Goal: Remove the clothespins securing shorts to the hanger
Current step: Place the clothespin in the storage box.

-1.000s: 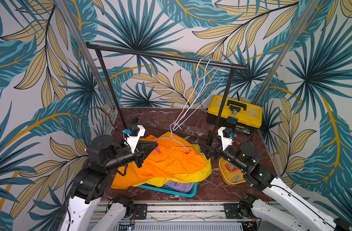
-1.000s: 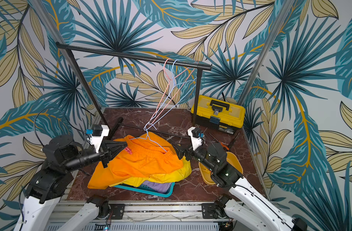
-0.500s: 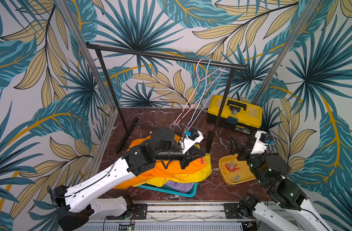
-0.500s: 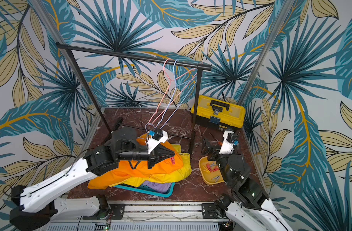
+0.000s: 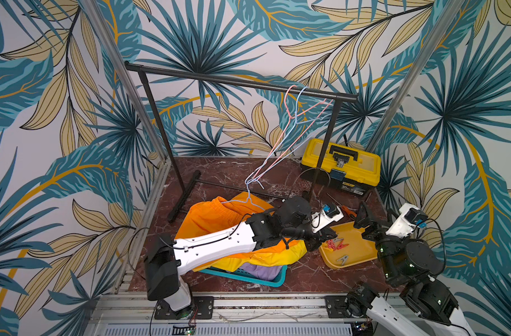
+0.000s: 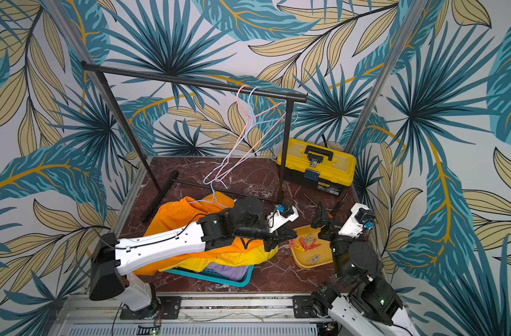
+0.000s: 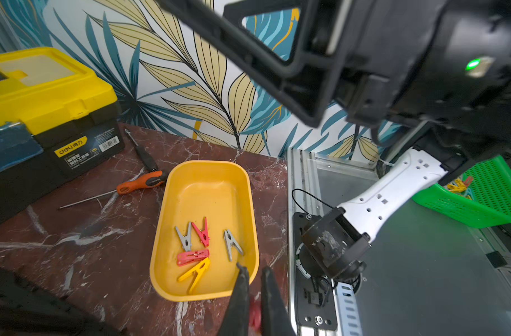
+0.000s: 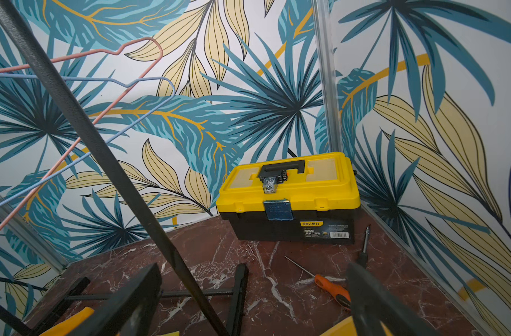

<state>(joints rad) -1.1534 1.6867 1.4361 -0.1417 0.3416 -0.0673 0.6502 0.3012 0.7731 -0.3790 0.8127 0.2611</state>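
The left gripper [image 7: 253,273], pinched shut on a red clothespin [image 7: 255,314] at the rim of the yellow tray [image 7: 207,186], should reach over the pins [image 7: 196,247] inside before letting go; the right gripper [image 5: 375,219] hangs wide open beside it.
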